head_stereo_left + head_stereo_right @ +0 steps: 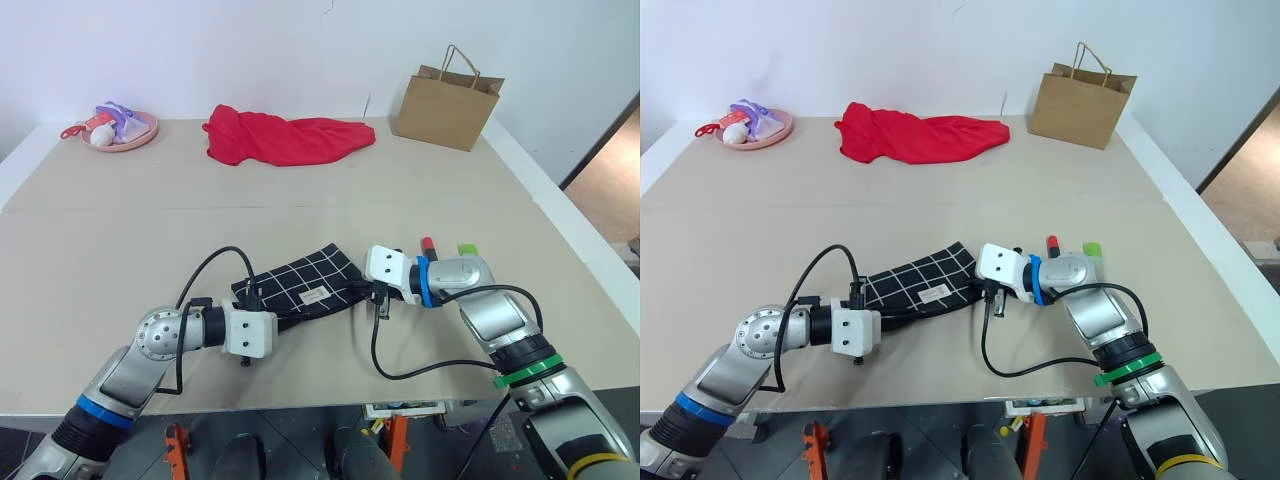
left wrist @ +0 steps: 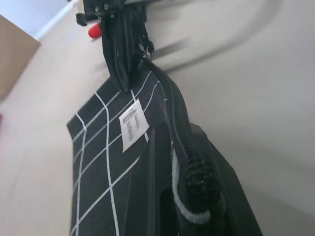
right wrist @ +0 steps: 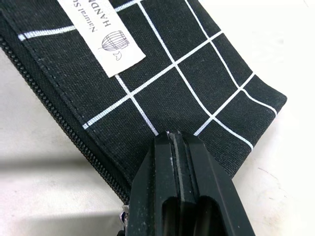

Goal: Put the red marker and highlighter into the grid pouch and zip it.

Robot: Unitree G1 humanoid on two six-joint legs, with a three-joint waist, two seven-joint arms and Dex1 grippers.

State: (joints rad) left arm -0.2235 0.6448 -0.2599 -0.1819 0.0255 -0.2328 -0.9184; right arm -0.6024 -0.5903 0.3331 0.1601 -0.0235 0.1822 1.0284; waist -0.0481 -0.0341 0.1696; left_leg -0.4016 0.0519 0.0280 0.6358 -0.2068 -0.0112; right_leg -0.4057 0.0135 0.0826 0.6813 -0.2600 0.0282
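The grid pouch (image 1: pixel 300 284) lies flat near the table's front edge, its white label (image 3: pixel 101 37) facing up. My left gripper (image 1: pixel 250 298) is shut on the pouch's left end by the zipper (image 2: pixel 170 105). At the opposite end, my right gripper (image 1: pixel 379 296) is shut on the pouch's corner near where the zipper stops, fingers (image 3: pixel 162 164) pressed together over the fabric. Just behind my right wrist lie the red marker (image 1: pixel 428 243) and the light green highlighter (image 1: pixel 467 249); only their far ends show, outside the pouch.
A brown paper bag (image 1: pixel 447 100) stands at the back right. A red cloth (image 1: pixel 285 137) lies at the back middle, and a pink plate (image 1: pixel 148 131) holding small toys sits at the back left. Black cables loop from both wrists over the table.
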